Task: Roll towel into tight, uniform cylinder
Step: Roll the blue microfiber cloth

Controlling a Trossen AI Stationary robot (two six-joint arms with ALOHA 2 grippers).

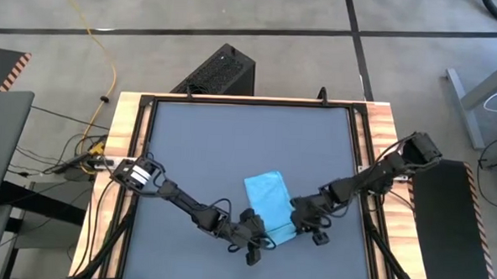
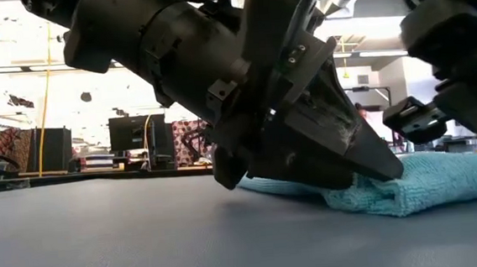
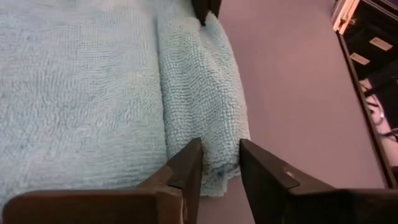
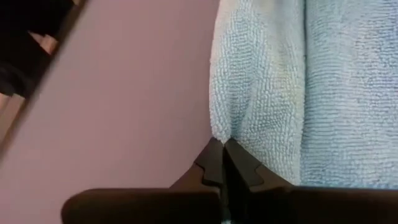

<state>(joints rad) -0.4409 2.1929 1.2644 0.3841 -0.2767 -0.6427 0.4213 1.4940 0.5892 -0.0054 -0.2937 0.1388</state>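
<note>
Towel point(image 1: 268, 199) lies on the table's point(image 1: 206, 146) near-right part, first fold started. Right gripper point(image 4: 224, 149) pinches its end to anchor it — left gripper point(image 3: 219, 163) straddles the other end, jaws apart.

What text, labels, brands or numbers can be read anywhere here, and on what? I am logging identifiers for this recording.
None: no readable text shows in any view.
The towel is plain.
The arms and the table show no legible markings.
The room behind the low view is too blurred to read anything.
</note>
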